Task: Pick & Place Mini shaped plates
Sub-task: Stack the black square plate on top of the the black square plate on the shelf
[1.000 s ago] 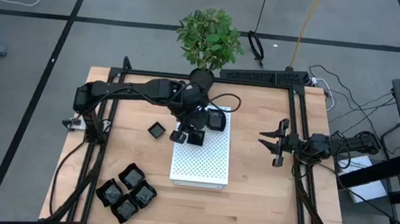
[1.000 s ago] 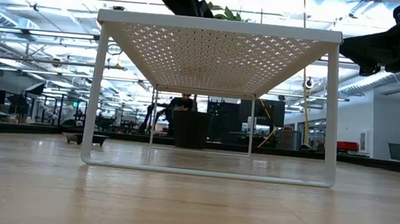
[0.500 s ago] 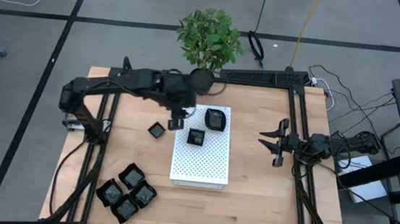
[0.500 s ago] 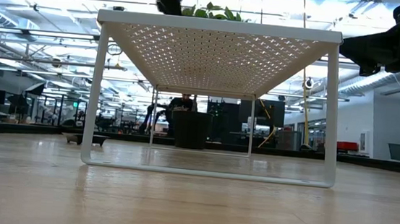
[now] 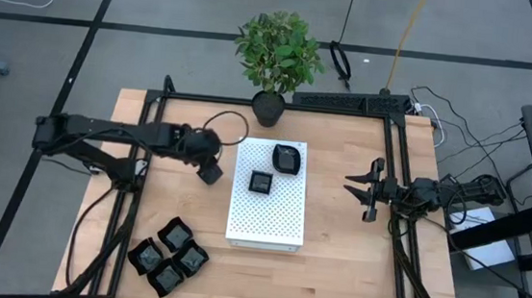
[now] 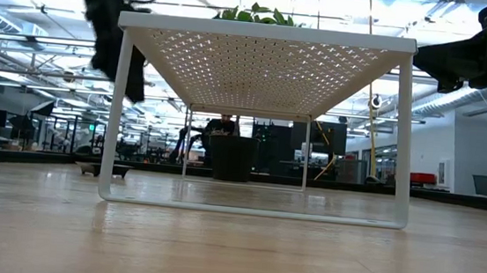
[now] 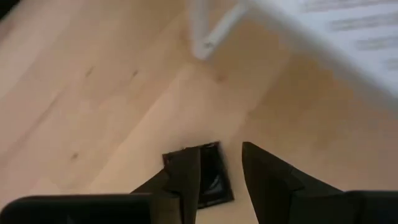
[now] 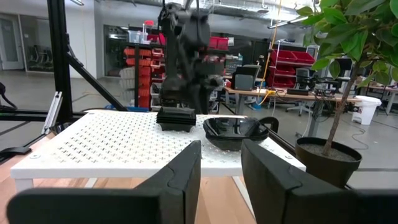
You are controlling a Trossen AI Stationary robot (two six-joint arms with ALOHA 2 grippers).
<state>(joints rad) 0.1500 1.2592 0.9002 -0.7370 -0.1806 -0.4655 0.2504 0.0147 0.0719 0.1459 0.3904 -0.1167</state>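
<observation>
One: Four, counting the mini plates [image 5: 170,254] bunched together near the table's [image 5: 333,271] front left corner, well apart from both arms.

Two: Agreeing on four. Moving rightward now, and spotting the left gripper [image 5: 208,168] reaching in from the left side, hovering right over a lone small square plate [image 5: 211,174].

One: Gripping it?

Two: Not gripping. Looking through the left wrist view: fingers [image 7: 186,177] standing spread, framing the small square plate [image 7: 208,180] lying flat on the wood below, pinching nothing. Cannot tell whether touching it or hanging just above.

One: Sitting beside the white board [image 5: 267,217], then?

Two: Yes, resting on the bare table just left of the white board, near its far left corner.

One: Continuing right, onto the board top.

Two: Finding two more dishes there: a second square plate [image 5: 261,181] lying toward the middle of the far half, and a rounded plate [image 5: 287,159] sitting near the far right corner. Lying close together, not touching. Showing side by side in the right wrist view too, second square plate [image 8: 176,118] and rounded plate [image 8: 233,132].

One: Beyond them?

Two: Noting a plant pot [image 5: 269,109] standing at the table's far edge.

One: And farthest right?

Two: Waiting there, the right gripper [image 5: 364,191], hanging off the board's right side, pointing toward it, prongs spread apart and holding nothing.
</observation>
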